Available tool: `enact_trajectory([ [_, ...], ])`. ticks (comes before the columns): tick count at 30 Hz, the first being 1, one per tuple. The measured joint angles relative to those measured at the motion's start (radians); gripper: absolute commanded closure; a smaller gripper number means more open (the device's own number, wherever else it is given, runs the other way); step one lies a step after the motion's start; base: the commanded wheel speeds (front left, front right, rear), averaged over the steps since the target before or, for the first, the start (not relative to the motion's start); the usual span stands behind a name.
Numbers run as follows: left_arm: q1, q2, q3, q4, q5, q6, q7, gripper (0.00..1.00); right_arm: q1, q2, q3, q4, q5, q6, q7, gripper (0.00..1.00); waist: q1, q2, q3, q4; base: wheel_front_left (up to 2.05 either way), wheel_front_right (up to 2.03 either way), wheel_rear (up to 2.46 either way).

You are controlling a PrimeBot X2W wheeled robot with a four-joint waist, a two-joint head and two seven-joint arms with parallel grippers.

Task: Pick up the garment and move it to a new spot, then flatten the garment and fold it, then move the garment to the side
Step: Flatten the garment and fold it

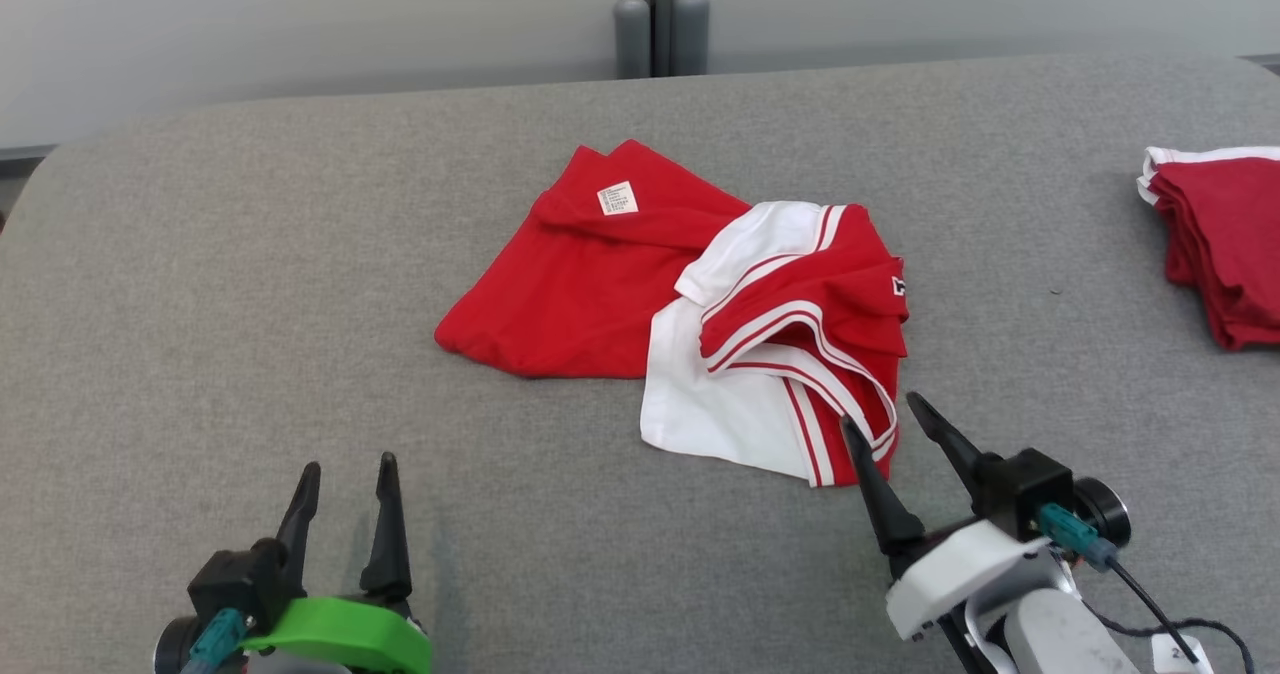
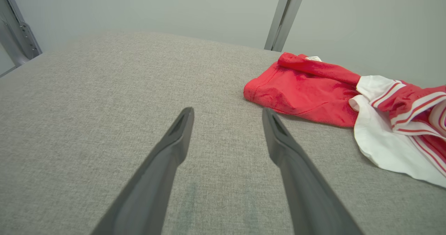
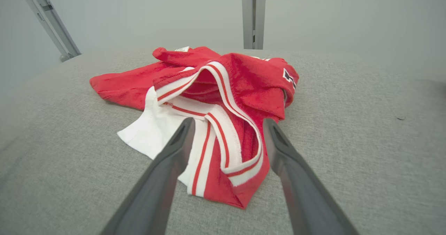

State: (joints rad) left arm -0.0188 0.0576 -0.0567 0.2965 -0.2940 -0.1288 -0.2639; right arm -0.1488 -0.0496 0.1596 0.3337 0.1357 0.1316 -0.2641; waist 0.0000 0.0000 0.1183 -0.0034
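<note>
The crumpled red-and-white jersey is lying on the worktop, probably light and limp. The right pincer is hovering open, empty, at its striped hem, the likeliest hold; the left pincer is idling open, empty.

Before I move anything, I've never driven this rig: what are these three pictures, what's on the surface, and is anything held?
This is a two-armed robot. One picture looks down from its head; the others look along each wrist's two dark fingers. A crumpled red and white garment lies on the grey surface; a folded red stack sits at the right edge. The left gripper is open over bare surface. The right gripper is open at the garment's near corner. Nothing is held.
</note>
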Motion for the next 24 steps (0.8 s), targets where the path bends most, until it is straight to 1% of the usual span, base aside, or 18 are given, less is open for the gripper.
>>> enact_trajectory([
  [5,-0.054,-0.004,-0.034,-0.002,-0.008,0.0,0.0,0.0,-0.121,0.001,0.068,0.032,-0.089,0.0,0.0,0.0,0.0,0.0,0.035,0.022,0.0,0.0,0.0],
  [7,-0.063,-0.005,-0.045,0.002,-0.013,0.0,0.0,0.0,-0.174,0.001,0.084,0.069,-0.133,0.0,0.0,0.0,0.0,0.0,0.05,0.035,0.0,0.0,0.0],
  [14,-0.081,-0.006,-0.066,0.019,-0.032,0.0,0.0,0.0,-0.312,0.002,0.124,0.184,-0.229,0.0,0.0,0.0,0.0,0.0,0.09,0.089,0.0,0.0,0.0],
  [16,-0.086,-0.006,-0.069,0.023,-0.043,0.0,0.0,0.0,-0.33,0.002,0.12,0.233,-0.253,0.0,0.0,0.0,0.0,0.0,0.101,0.104,0.0,0.0,0.0],
  [19,-0.09,-0.006,-0.071,0.027,-0.058,0.0,0.0,0.0,-0.35,0.001,0.088,0.293,-0.281,0.0,0.0,0.0,0.0,0.0,0.118,0.124,0.0,0.0,0.0],
  [24,-0.101,-0.007,-0.071,0.026,-0.066,0.0,0.0,0.0,-0.359,0.002,0.063,0.315,-0.288,0.0,0.0,0.0,0.0,0.0,0.148,0.149,0.0,0.0,0.0],
])
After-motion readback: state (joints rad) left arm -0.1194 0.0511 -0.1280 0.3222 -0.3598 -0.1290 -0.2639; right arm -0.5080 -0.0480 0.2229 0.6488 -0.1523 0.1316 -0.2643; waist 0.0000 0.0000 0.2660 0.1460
